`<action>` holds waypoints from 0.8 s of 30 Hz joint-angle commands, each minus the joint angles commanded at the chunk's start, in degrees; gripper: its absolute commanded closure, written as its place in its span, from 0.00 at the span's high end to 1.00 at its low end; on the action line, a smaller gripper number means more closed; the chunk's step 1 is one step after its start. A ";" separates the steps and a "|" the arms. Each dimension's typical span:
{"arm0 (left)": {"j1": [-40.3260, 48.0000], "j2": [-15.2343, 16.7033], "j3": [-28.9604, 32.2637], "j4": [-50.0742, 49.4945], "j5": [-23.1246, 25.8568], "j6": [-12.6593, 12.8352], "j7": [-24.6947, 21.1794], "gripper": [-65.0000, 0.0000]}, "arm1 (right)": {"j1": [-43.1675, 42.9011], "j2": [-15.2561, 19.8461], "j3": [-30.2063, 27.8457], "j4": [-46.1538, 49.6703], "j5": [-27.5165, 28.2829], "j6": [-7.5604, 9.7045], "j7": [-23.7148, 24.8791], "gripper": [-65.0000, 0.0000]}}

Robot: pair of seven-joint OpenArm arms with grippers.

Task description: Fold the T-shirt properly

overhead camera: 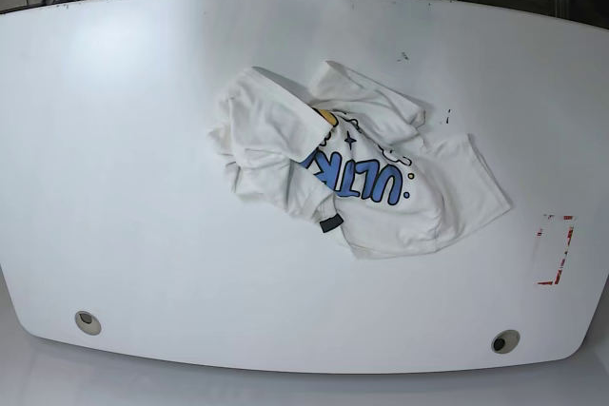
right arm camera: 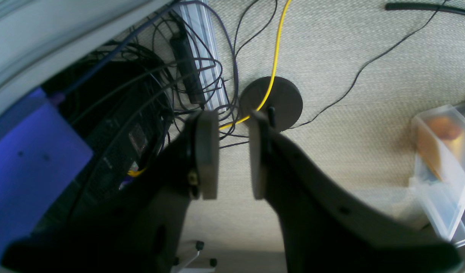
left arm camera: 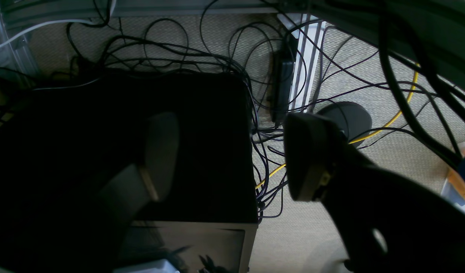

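Folding not started: the T-shirt point(overhead camera: 357, 173) lies crumpled mid-table, while left gripper point(left arm camera: 232, 155) and right gripper point(right arm camera: 234, 153) hang off-table, jaws parted, empty.

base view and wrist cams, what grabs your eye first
A crumpled white cotton T-shirt with blue block lettering lies bunched near the middle of the white table. Both wrist views show carpet and tangled black cables, with the left gripper and right gripper open, holding nothing.
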 joint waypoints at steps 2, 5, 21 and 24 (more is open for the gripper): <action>0.43 0.05 -0.02 0.29 0.05 -0.07 -0.19 0.64 | -0.35 0.06 0.01 -0.03 0.05 0.00 0.17 0.21; 0.75 -0.14 -0.26 0.70 0.09 -0.10 -0.61 0.64 | -0.59 0.14 0.10 0.27 -0.10 0.09 0.08 0.21; 2.32 -0.74 -0.26 0.97 0.10 -0.27 -1.05 0.64 | -1.99 0.81 0.13 0.32 -0.04 -0.34 0.03 0.21; 2.59 -0.81 -0.22 0.92 0.15 -0.37 -1.18 0.64 | -2.13 0.89 0.13 0.21 -0.08 -0.46 0.01 0.21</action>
